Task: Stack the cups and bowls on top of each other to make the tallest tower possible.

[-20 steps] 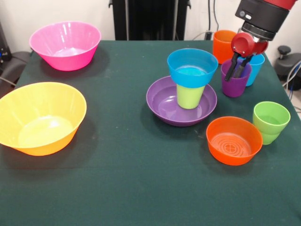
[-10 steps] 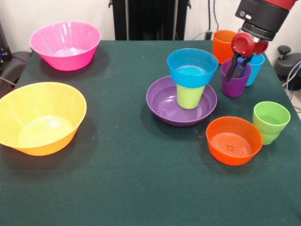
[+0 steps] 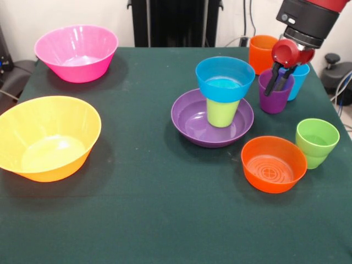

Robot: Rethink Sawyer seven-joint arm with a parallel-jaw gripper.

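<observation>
The tower stands right of centre: a wide purple bowl (image 3: 193,122) holds a lime-yellow cup (image 3: 222,112), and a small blue bowl (image 3: 224,78) sits on that cup. My gripper (image 3: 276,87) hangs at the mouth of the purple cup (image 3: 276,99), just right of the tower, reaching down over its near rim. A light blue cup (image 3: 300,81) and an orange cup (image 3: 259,52) stand right behind the purple one. The green cup (image 3: 316,142) and the small orange bowl (image 3: 273,164) are nearer, at the right.
A big pink bowl (image 3: 76,53) stands at the far left and a big yellow-orange bowl (image 3: 47,137) at the near left. Dark green cloth covers the table (image 3: 148,187).
The gripper has shifted a few pixels to the right at the purple cup's mouth. The cups, bowls and tower have not moved.
</observation>
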